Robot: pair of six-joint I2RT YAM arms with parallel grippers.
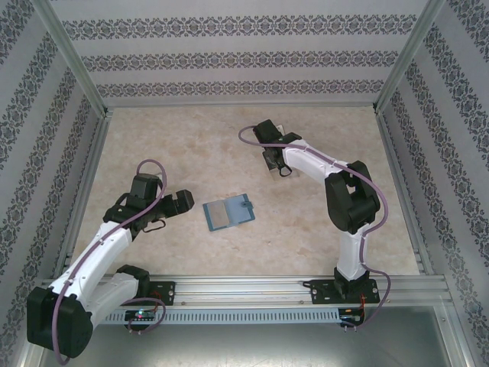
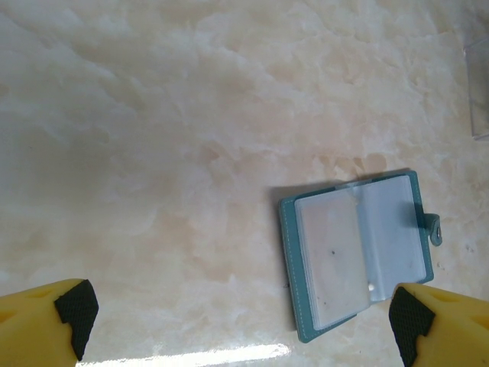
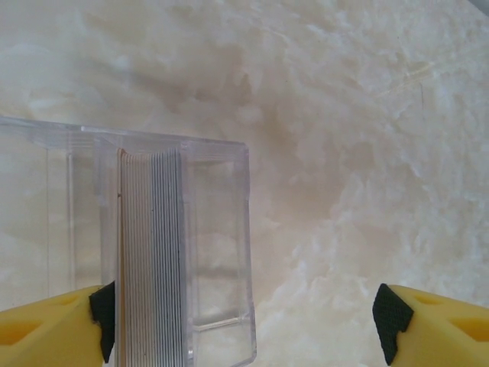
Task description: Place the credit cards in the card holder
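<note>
top view: the card holder (image 1: 229,212) lies open and flat about mid-counter, just right of the left hand (image 1: 182,202). the right hand (image 1: 272,164) is farther back on the marbled counter (image 1: 183,138), well apart from the card holder. finger spacing is hard to read from this height.

left wrist view: the left hand (image 2: 241,321) has its fingers wide apart with nothing between them. the card holder (image 2: 359,256) sits lower right, close to one pad (image 2: 409,325). it has a teal border, clear sleeves facing up and a snap tab on its right edge. cannot tell whether a card is in the sleeves. a corner of the clear plastic stand (image 2: 477,92) shows at the top right edge.

right wrist view: the right hand (image 3: 244,325) has its fingers wide apart, clamped on nothing. the clear plastic stand (image 3: 218,252) holds the credit cards (image 3: 149,260), stacked on edge and seen as thin grey lines. one pad (image 3: 103,321) overlaps the stack's near end; cannot tell if they touch.
</note>
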